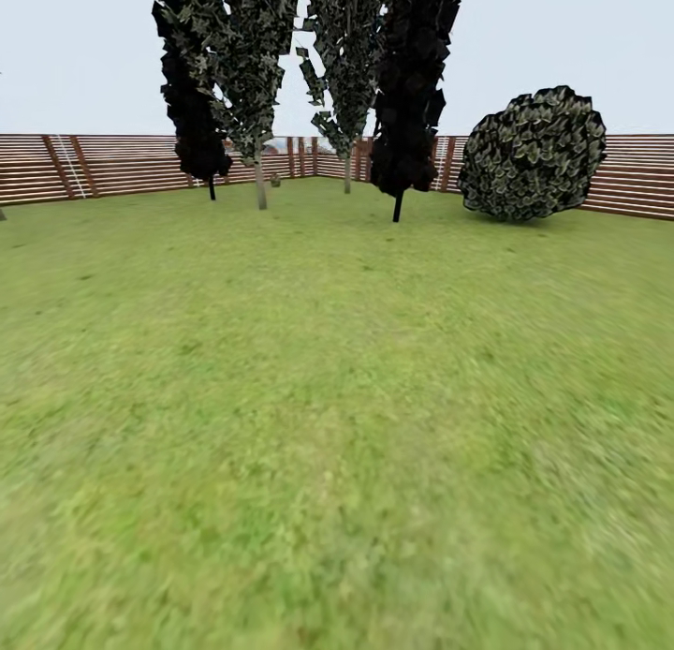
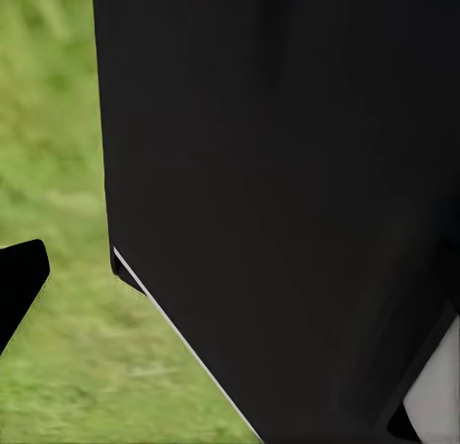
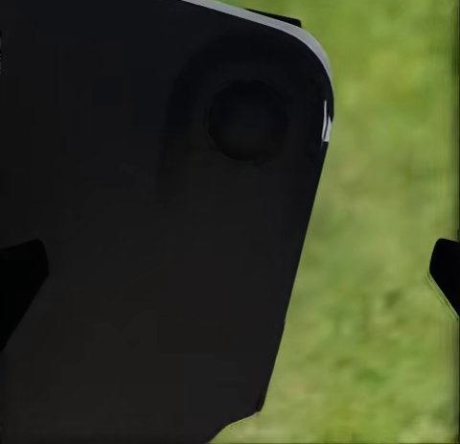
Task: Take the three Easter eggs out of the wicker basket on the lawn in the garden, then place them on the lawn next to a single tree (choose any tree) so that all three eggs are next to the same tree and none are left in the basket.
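The lawn (image 1: 337, 425) stretches ahead in the head view, mottled green, up to a slatted fence. At its far side stands a tree (image 1: 260, 189) with a pale trunk and dark flecked foliage, and a second one (image 1: 346, 168) stands just right of it. The Easter eggs and the wicker basket are out of view. In the right wrist view my right gripper (image 3: 230, 276) is open over grass, a black fingertip (image 3: 446, 271) at each side edge. My left gripper (image 2: 225, 300) has one fingertip (image 2: 19, 281) at the frame edge, spread wide, with nothing between.
Two tall dark cypresses (image 1: 195, 116) (image 1: 412, 88) flank the pale-trunk trees. A round dark bush (image 1: 532, 154) sits at the far right by the brown fence (image 1: 112, 163). A black part of the robot's body (image 2: 287, 195) (image 3: 144, 223) lies close in front of both wrist cameras.
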